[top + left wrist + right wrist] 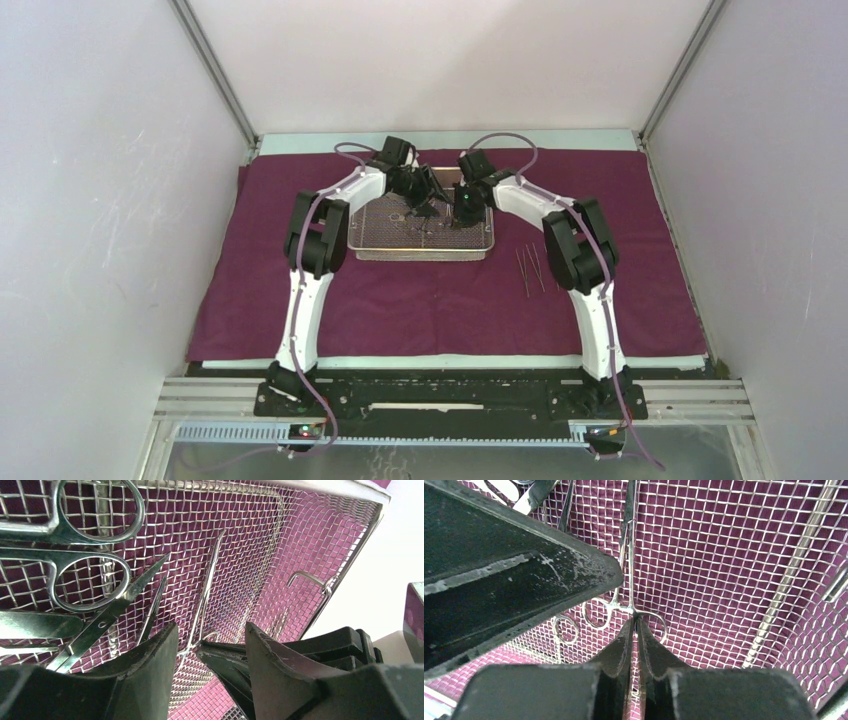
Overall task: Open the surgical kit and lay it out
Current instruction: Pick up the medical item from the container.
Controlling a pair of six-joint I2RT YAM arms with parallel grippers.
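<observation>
The maroon cloth wrap (440, 300) lies spread out flat, and the wire-mesh tray (420, 255) stands on it, toward its far side. Both arms reach into the tray, and their tools meet close together over the far half of the tray.

The left tool (211, 630) hangs low inside the tray with its two fingers spread apart, and it holds nothing. Between these fingers I see the mesh floor, the thin forceps (207, 590) and the black tip of the right tool (636, 625).

The right tool has its fingers pressed almost together, with only a thin slit between them. They appear to pinch the forceps at the handle end, just where the two finger rings join. The forceps lies on the floor of the tray, and its long shaft points away from the right tool.

Further inside the tray lie the large scissors (35, 527) with wide ring handles. Just beside them are the small pointed scissors (107, 615), whose tips come near the shaft of the forceps.

Outside the tray, on the cloth near its right side, lie a few thin steel instruments (530, 268) side by side. They are too small to tell which kind they are.
</observation>
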